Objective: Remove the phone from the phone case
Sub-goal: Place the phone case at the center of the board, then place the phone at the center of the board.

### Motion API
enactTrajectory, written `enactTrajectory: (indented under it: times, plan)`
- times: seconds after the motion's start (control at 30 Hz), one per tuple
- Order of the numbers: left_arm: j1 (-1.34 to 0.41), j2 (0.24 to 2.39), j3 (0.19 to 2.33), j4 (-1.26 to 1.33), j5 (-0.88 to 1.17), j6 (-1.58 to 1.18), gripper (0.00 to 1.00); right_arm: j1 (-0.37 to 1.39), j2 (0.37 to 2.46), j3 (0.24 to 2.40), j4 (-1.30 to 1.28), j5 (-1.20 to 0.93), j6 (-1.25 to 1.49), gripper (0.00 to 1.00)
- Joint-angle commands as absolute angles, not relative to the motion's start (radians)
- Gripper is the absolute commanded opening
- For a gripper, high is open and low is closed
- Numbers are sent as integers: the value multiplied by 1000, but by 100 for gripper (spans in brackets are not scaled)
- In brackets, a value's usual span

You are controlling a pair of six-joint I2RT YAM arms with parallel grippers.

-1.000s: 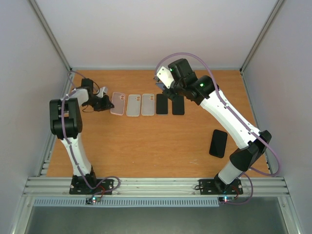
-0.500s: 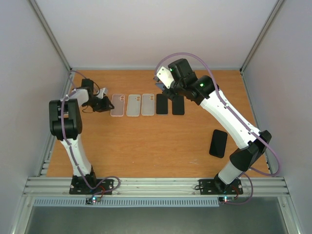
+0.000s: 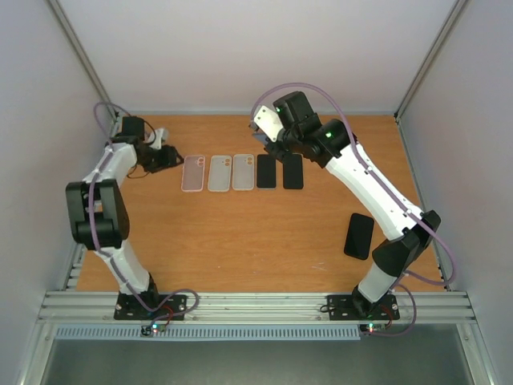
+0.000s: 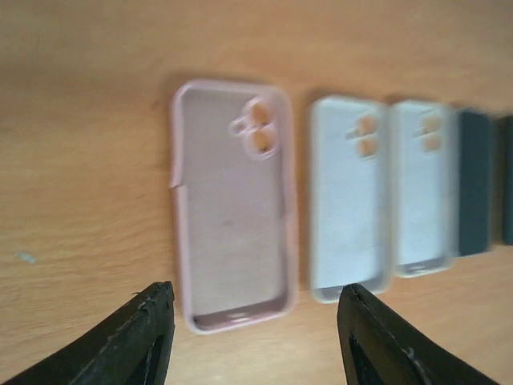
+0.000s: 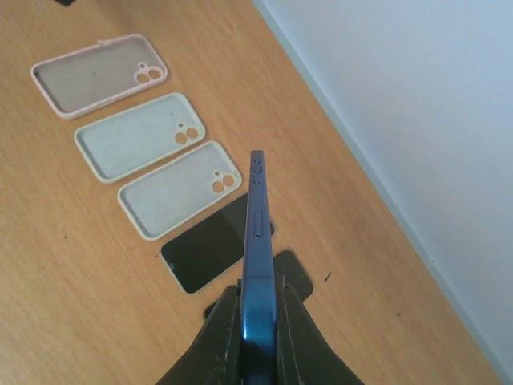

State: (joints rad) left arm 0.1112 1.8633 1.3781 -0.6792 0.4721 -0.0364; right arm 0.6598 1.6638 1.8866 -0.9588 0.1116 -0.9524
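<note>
While right claw [image 5: 260, 319] clamps the blue phone [image 5: 256, 241] edge-up, long axis toward 12 o'clock above two dark phones [image 5: 210, 245] on the table [image 5: 80, 281], left claw [image 3: 171, 157] hangs spread, empty, 9 o'clock of the empty pink case [image 3: 193, 172].

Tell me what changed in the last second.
The left fingers opened and rose beside the pink case. The right fingers still clamp the blue phone on edge. The other cases and flat phones lie unmoved.
</note>
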Motion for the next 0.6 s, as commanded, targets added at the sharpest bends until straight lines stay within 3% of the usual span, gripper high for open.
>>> enactTrajectory:
  times: [0.0,0.37,0.57]
  plan:
    - [108,1717,1457,-661,640,-152,57,659,1689,1993,-926,131,-1017,1]
    - [59,1520,1485,-371,963,-584,79,761,1672,1910,-719,323,-1264,1]
    - [-41,1503,1409,-92,1078,-931,81,845,1633,1755,-487,450,-1458,1]
